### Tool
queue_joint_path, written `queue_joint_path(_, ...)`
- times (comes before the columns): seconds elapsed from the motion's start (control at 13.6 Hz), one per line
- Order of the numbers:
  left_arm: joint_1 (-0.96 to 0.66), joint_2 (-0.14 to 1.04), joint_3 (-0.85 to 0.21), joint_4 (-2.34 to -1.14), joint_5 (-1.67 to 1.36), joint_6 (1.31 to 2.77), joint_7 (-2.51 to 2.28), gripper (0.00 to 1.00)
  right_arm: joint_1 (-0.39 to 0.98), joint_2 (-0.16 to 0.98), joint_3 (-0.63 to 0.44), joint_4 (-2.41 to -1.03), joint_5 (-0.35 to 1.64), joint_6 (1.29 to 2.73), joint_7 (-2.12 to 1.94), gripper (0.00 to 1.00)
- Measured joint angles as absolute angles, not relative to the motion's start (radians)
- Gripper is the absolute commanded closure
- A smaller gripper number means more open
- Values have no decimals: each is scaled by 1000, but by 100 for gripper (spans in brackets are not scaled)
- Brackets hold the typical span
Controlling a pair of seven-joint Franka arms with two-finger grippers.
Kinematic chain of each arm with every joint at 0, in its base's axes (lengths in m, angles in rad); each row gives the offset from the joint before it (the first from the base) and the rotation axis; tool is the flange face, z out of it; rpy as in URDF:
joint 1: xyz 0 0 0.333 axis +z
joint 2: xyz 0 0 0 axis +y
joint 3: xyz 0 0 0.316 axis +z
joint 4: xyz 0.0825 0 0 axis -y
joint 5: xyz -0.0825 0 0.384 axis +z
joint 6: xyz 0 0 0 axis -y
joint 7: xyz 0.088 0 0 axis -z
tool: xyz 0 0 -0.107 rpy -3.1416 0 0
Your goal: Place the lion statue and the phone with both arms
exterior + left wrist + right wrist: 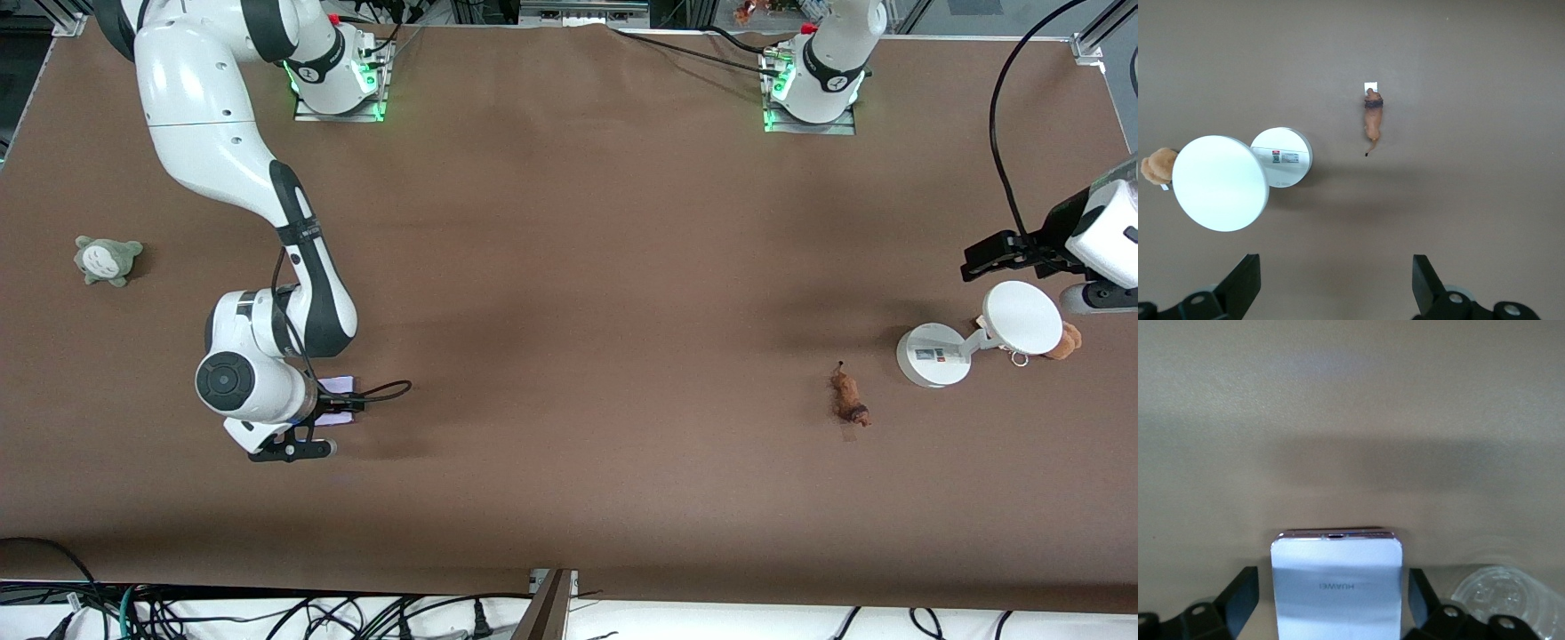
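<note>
Across the front view, the lion statue (pixel 849 398) lies on the table (pixel 569 267) near the white stand (pixel 932 355); left wrist view: the left claw (pixel 1331 283) hangs open above both, risking bumping the stand; right wrist view: the right claw (pixel 1331 600) straddles the phone (pixel 1336 583), open and ungripped, which could slip.

right claw (pixel 331 414) low over the phone (pixel 338 386); left claw (pixel 989 260) above the white stand (pixel 933 355); lion statue (pixel 849 397) lies nearby.
</note>
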State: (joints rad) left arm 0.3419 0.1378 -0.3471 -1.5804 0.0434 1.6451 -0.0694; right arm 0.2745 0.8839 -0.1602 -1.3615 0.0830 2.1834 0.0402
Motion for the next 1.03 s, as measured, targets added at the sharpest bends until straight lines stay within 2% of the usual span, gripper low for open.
queue_joint_path(0.29, 325, 164, -357, -1588, 43, 1659, -69, 0, 275, 823, -163, -1337, 75, 2149, 36, 0)
queue_joint_path(0.66, 297, 146, -359, -1585, 43, 1648, -68, 0, 271, 597, -208, -1309, 74, 1857, 34, 0)
queue_joint_path(0.73, 244, 142, -319, -1584, 43, 1643, -70, 0, 269, 552, -218, -1309, 74, 1800, 34, 0)
queue_joint_path(0.95, -9, 127, -67, -1584, 44, 1629, -73, 0, 266, 450, -241, -1310, 74, 1648, 35, 0)
queue_joint_path(1.03, -35, 123, -36, -1583, 44, 1628, -73, 0, 266, 427, -252, -1311, 73, 1607, 35, 0)
